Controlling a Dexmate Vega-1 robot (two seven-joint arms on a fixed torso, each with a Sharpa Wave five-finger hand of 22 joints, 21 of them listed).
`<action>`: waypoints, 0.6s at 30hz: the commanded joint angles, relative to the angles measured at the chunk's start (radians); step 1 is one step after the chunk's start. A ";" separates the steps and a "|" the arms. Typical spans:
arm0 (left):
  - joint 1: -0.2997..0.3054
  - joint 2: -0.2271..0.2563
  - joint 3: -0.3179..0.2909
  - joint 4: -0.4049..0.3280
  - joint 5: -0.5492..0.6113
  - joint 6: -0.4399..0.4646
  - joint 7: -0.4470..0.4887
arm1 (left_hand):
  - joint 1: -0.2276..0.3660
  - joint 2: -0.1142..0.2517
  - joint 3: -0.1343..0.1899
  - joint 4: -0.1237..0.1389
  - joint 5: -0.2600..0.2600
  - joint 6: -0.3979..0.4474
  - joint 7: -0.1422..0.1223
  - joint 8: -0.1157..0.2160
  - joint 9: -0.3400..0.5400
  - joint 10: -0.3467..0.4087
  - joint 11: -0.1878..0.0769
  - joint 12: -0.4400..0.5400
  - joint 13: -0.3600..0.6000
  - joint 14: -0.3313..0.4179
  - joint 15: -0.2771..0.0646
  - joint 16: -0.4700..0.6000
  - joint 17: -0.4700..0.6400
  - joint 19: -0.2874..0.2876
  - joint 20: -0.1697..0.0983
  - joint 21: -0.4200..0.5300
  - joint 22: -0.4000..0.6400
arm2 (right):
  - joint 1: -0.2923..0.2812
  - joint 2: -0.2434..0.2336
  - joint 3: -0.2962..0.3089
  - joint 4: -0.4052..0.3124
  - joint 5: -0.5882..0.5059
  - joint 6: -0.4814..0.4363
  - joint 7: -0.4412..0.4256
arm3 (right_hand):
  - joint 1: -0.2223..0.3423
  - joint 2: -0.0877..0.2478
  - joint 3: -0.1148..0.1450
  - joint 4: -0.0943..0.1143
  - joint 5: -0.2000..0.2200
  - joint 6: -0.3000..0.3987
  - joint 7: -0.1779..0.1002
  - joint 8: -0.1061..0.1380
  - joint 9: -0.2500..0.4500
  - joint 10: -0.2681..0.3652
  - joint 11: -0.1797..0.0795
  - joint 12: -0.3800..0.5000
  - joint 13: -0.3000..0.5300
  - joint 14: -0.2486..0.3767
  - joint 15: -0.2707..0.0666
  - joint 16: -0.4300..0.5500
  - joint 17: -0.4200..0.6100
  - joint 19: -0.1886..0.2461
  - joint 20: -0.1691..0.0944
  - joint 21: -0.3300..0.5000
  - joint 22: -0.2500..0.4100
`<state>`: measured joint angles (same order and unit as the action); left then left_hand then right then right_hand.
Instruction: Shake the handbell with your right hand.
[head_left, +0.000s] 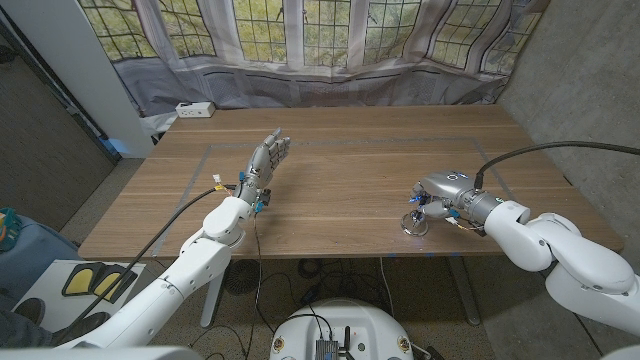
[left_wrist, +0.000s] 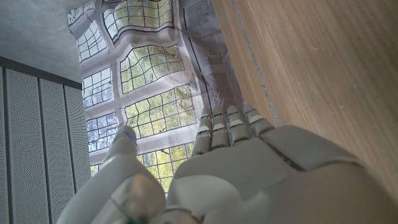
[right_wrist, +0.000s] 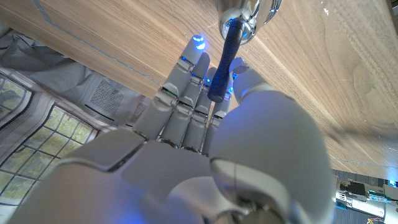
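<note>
R hand (head_left: 447, 192) sits low over the surface (head_left: 350, 160) at its near right part, back of hand up, fingers (right_wrist: 186, 93) part open around the dark handle (right_wrist: 222, 62) of the handbell (head_left: 413, 222). Wrist view: handle runs between thumb and fingers, so the hand reads as placed around it. Contact looks light; whether it clamps, and how firmly, cannot be told.

Handbell pos.: directly below and just to the robot's-left side of the R hand, shiny metal bowl (right_wrist: 245, 14) at or on the wood near the front edge. Whether the bowl is lifted clear or resting cannot be told.

Long axis: handle to bowl, running out along the fingers and away from the palm, tilted down toward the surface.

L hand (head_left: 266, 160) is well apart toward the left-centre, raised on edge, fingers straight and together, holding nothing. R hand is the nearer by far.

Judgement: next move is to close the fingers on the handle if it is not yet clamped, then a lift off the wood, then wrist oscillation across the handle axis
</note>
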<state>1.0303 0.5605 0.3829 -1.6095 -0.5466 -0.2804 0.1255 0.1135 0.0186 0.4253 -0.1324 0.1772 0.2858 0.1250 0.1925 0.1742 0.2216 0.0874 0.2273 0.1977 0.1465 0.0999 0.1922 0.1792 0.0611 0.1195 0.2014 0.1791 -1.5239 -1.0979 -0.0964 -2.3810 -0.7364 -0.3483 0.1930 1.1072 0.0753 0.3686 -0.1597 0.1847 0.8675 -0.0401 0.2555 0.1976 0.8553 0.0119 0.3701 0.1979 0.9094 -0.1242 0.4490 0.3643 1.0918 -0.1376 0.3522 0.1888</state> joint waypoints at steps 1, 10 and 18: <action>-0.005 -0.008 0.003 0.013 -0.001 -0.008 -0.004 | 0.009 -0.001 0.006 -0.003 -0.001 0.008 0.003 -0.003 0.005 0.007 0.001 -0.005 0.003 0.007 -0.001 -0.002 0.001 0.004 0.000 0.000 0.003 | 0.015 -0.033 -0.012 0.004 0.040 -0.015 -0.021 | 0.015 0.004 -0.002 -0.001 -0.004 0.031 -0.008 0.011 0.005 0.032 -0.007 0.012 0.002 0.031 -0.054 0.010 0.001 0.022 -0.013 0.019 0.005; -0.005 -0.012 0.004 0.020 -0.003 -0.013 -0.005 | 0.009 -0.001 0.006 -0.003 -0.001 0.009 0.002 -0.003 0.005 0.008 0.003 -0.006 0.003 0.007 -0.001 -0.002 0.001 0.004 0.000 0.000 0.003 | 0.034 -0.058 -0.024 0.014 0.086 -0.005 -0.024 | 0.049 0.018 0.006 -0.012 -0.004 0.050 -0.006 0.015 0.007 0.049 -0.001 0.015 0.003 0.047 -0.065 0.015 0.009 0.034 -0.023 0.030 0.006; -0.002 -0.012 0.004 0.019 -0.004 -0.014 -0.004 | 0.009 -0.001 0.006 -0.003 -0.001 0.009 0.003 -0.003 0.005 0.008 0.002 -0.006 0.003 0.009 -0.003 -0.002 0.001 0.003 0.001 -0.001 0.003 | 0.053 -0.080 -0.031 0.022 0.127 0.010 -0.028 | 0.122 0.033 0.015 -0.022 -0.003 0.096 0.005 0.025 0.013 0.084 0.005 0.024 0.005 0.083 -0.072 0.022 0.021 0.051 -0.030 0.054 0.011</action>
<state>1.0264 0.5511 0.3854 -1.5933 -0.5480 -0.2897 0.1226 0.1135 0.0186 0.4253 -0.1324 0.1772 0.2858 0.1251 0.1925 0.1742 0.2216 0.0874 0.2217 0.1977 0.1464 0.0999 0.1922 0.1791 0.0611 0.1195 0.2014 0.1791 -1.4926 -1.1501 -0.1179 -2.3691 -0.6611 -0.3563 0.1708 1.2022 0.1041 0.3817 -0.1800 0.1809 0.9421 -0.0354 0.2714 0.2066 0.9173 0.0141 0.3835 0.1972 0.9739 -0.1430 0.4625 0.3785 1.1283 -0.1630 0.3938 0.1933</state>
